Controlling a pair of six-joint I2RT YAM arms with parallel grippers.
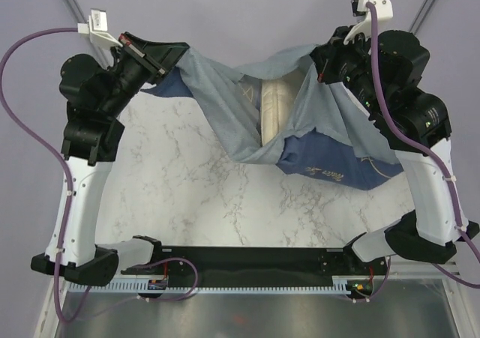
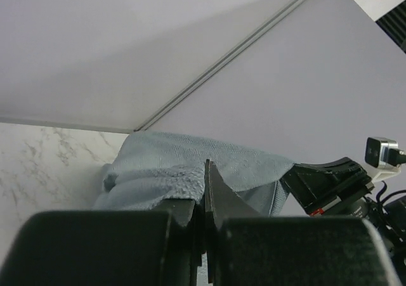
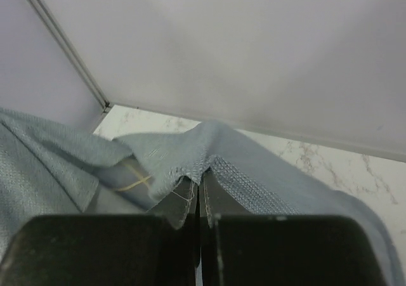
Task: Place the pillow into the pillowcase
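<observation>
The pillowcase [image 1: 225, 106] hangs stretched between both grippers above the far side of the table, its mouth open toward me and showing the light grey-blue inside. Its dark blue outside [image 1: 322, 166] with lettering sags at the right. The cream pillow [image 1: 274, 109] stands inside the opening, only a narrow strip of it showing. My left gripper [image 1: 169, 61] is shut on the case's left edge. In the left wrist view, the pillowcase [image 2: 171, 165] bunches over the left gripper [image 2: 206, 172]. My right gripper [image 1: 322, 64] is shut on the right edge. In the right wrist view, the pillowcase [image 3: 254, 172] is pinched by the right gripper [image 3: 202, 184].
The white marble table [image 1: 187, 195] lies under the cloth. Grey walls stand close behind both grippers. The right arm's gripper [image 2: 330, 184] shows in the left wrist view. Purple cables loop beside each arm, and the black base rail [image 1: 247, 259] runs along the near edge.
</observation>
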